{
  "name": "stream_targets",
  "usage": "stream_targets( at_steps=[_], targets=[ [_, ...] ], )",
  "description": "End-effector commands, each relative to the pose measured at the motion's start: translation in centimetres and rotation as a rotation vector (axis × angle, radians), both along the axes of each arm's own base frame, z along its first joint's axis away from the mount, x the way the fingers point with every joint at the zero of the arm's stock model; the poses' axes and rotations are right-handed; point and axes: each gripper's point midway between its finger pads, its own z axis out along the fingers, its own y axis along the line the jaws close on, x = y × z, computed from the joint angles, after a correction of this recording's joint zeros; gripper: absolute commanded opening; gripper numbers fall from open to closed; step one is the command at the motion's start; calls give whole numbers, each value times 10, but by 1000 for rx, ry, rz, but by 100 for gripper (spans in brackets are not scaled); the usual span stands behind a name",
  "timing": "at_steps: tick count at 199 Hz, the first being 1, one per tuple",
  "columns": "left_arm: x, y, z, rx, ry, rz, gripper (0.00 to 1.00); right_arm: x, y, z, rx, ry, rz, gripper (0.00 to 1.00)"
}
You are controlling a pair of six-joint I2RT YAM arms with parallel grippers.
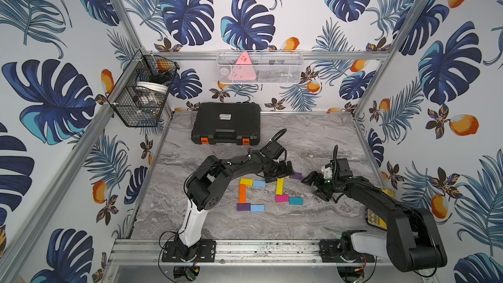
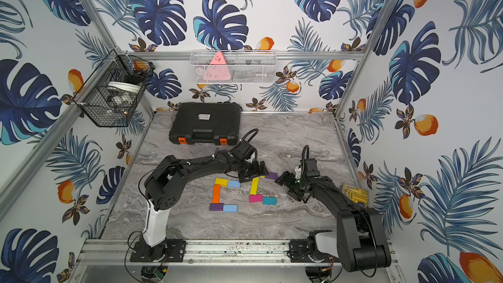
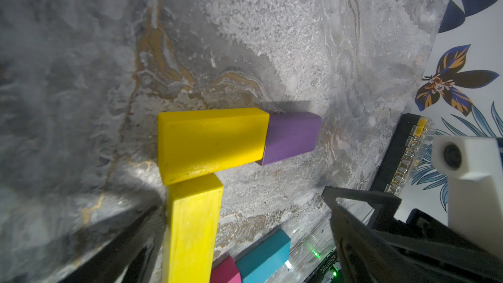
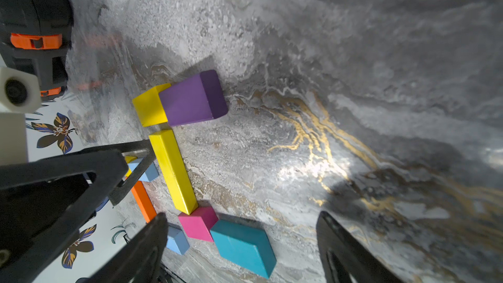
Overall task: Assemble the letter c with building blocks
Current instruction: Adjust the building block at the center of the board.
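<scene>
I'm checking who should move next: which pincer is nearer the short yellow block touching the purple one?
Left. The left pincer hangs open just above the short yellow block, while the right pincer is open on the far side of the purple block, farther off.

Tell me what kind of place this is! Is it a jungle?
No, the leaves are only wallpaper. It looks like a robot test booth: a left arm and a right arm bolted to a rail, a metal frame around a small table, and blocks to practise on.
</scene>
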Motion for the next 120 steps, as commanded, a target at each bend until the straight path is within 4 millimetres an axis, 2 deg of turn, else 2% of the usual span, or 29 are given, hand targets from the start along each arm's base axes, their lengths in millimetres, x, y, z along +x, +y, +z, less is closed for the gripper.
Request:
stream_targets(
  at_steps=[1,30,70,94,120],
  targets=[
    [-1,10,8,36,-18,2,99,-7,0,0,-9,9,24,86],
    [-12,27,12,83,-25,-2,99,-16,2,1,-2,9,54,85],
    [-37,46,8,89,6,8,99,-34,6,-1,33,22,75,84],
    [-48,47,6,66,21,21,99,-42,10,-5,57,34,73,84],
    [-60,39,1,39,39,16,99,-45,15,-8,90,36,69,83]
  ],
)
